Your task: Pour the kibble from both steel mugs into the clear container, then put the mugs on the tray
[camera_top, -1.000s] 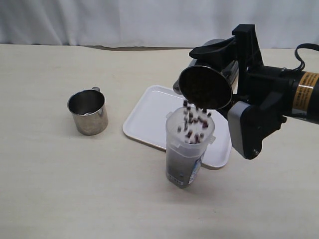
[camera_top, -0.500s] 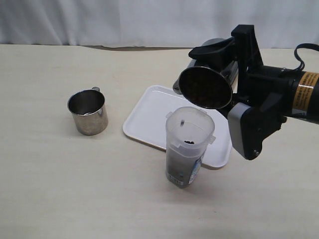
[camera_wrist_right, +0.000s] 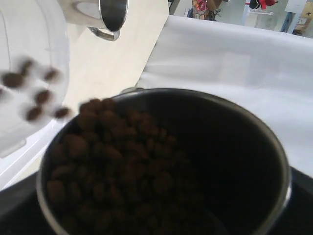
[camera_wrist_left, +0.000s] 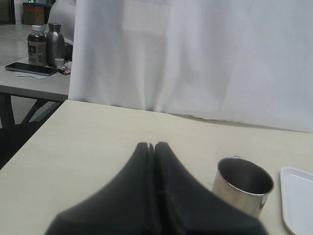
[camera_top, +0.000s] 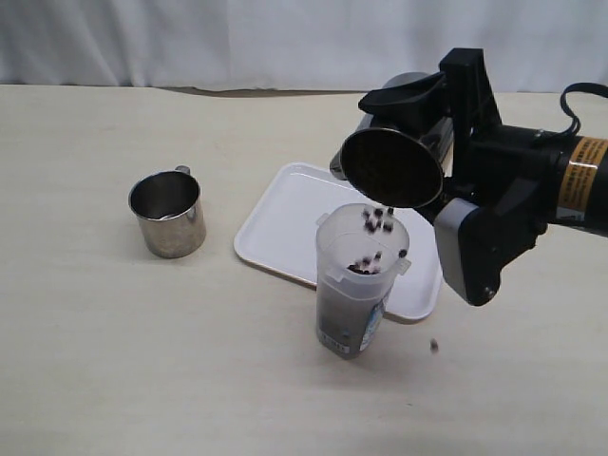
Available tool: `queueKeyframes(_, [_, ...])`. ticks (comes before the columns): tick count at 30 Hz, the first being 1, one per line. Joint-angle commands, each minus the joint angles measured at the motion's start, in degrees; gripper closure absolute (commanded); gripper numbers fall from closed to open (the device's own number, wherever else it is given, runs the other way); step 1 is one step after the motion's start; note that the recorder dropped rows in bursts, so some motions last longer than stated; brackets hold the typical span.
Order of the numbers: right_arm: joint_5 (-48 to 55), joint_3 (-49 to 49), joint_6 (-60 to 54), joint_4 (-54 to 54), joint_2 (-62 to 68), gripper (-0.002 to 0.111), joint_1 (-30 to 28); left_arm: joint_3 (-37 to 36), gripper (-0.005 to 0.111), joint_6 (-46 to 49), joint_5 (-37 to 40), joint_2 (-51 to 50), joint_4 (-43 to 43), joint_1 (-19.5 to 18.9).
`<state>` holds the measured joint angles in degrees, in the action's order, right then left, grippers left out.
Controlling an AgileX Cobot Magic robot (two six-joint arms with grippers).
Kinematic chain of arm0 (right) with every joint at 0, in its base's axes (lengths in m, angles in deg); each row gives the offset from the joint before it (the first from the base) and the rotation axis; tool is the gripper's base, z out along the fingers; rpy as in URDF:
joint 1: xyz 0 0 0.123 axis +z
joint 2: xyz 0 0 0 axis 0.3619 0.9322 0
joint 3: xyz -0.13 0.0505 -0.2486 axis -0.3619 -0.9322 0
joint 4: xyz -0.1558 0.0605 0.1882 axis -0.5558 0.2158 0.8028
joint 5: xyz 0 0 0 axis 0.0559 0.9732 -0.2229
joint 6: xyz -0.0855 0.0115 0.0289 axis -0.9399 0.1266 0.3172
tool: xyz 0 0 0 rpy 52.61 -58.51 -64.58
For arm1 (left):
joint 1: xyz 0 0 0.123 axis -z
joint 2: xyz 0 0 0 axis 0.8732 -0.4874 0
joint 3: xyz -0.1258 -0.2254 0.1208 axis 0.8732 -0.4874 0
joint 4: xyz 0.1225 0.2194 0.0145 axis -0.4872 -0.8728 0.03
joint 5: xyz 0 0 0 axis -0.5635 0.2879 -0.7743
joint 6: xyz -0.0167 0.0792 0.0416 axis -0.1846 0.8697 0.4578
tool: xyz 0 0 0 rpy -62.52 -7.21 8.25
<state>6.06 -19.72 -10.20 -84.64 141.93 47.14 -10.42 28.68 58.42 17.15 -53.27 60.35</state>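
My right gripper is shut on a steel mug and holds it tipped on its side over the clear container. Kibble fills the lower side of the mug. A few pellets fall into the container, which holds a dark layer of kibble. One pellet is in the air to the right of the container. The other steel mug stands upright at the left, with my left gripper shut and empty short of it. The white tray lies behind the container.
A white curtain hangs along the table's far edge. Beyond the table's left side stands another table with bottles and a phone.
The pour was heavy a second ago, paused half a second ago, and a few pellets fall again now. One pellet has dropped outside the container. The mug and arm have hardly moved.
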Motion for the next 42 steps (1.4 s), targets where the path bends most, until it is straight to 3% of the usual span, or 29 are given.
queueKeyframes(1, [-1.6, 0.6, -0.7, 0.3, -0.2, 0.103, 0.2, -0.2, 0.107, -0.2, -0.7, 0.1, 0.2, 0.5])
queueKeyframes(42, [-3.0, 0.6, -3.7, 0.1, -0.2, 0.103, 0.2, -0.2, 0.107, -0.2, -0.7, 0.1, 0.2, 0.5])
